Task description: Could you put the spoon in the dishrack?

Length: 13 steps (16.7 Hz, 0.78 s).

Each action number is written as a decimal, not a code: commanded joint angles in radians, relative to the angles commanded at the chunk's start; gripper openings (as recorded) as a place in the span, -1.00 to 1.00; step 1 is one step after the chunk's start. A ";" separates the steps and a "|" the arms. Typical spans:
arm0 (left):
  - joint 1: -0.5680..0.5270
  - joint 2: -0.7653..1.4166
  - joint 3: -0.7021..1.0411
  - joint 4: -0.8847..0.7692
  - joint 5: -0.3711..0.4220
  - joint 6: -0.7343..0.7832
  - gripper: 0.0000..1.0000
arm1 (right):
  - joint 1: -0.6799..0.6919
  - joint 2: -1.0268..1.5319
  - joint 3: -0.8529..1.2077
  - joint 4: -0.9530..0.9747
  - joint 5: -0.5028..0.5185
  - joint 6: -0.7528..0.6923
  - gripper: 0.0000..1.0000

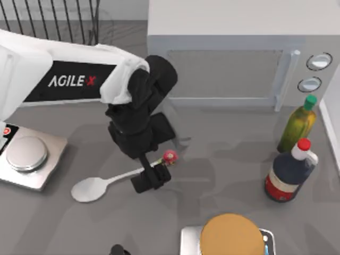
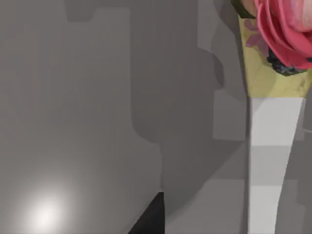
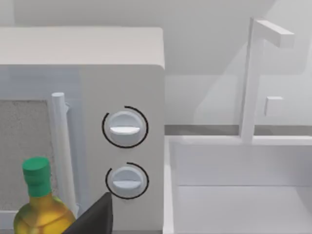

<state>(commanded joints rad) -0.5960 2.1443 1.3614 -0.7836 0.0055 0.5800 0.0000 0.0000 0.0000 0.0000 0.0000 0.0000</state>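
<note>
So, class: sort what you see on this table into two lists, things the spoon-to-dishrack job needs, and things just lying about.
Needed for the job:
spoon
dishrack
left pincer, down at the spoon's handle

Just lying about:
microwave
green-capped bottle
red-capped dark bottle
kitchen scale

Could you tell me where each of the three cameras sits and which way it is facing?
Top view: above the table, looking down; left arm's gripper at the spoon, dishrack behind.
Left wrist view: close to the table, on the spoon's handle.
Right wrist view: faces the microwave and green-capped bottle.
Shared: spoon; microwave and bottle.
</note>
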 joint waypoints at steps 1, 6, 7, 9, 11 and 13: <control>0.000 0.000 0.000 0.000 0.000 0.000 -1.00 | 0.000 0.000 0.000 0.000 0.000 0.000 1.00; -0.005 -0.051 0.048 -0.074 0.017 -0.001 -1.00 | 0.000 0.000 0.000 0.000 0.000 0.000 1.00; -0.007 -0.051 0.081 -0.108 0.017 0.001 -1.00 | 0.000 0.000 0.000 0.000 0.000 0.000 1.00; -0.010 -0.055 0.176 -0.207 0.017 0.002 -1.00 | 0.000 0.000 0.000 0.000 0.000 0.000 1.00; -0.009 -0.064 0.297 -0.348 0.017 0.000 -1.00 | 0.000 0.000 0.000 0.000 0.000 0.000 1.00; -0.008 -0.076 0.428 -0.512 0.017 -0.003 -1.00 | 0.000 0.000 0.000 0.000 0.000 0.000 1.00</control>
<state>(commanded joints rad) -0.6039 2.0687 1.7889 -1.2951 0.0220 0.5766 0.0000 0.0000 0.0000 0.0000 0.0000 0.0000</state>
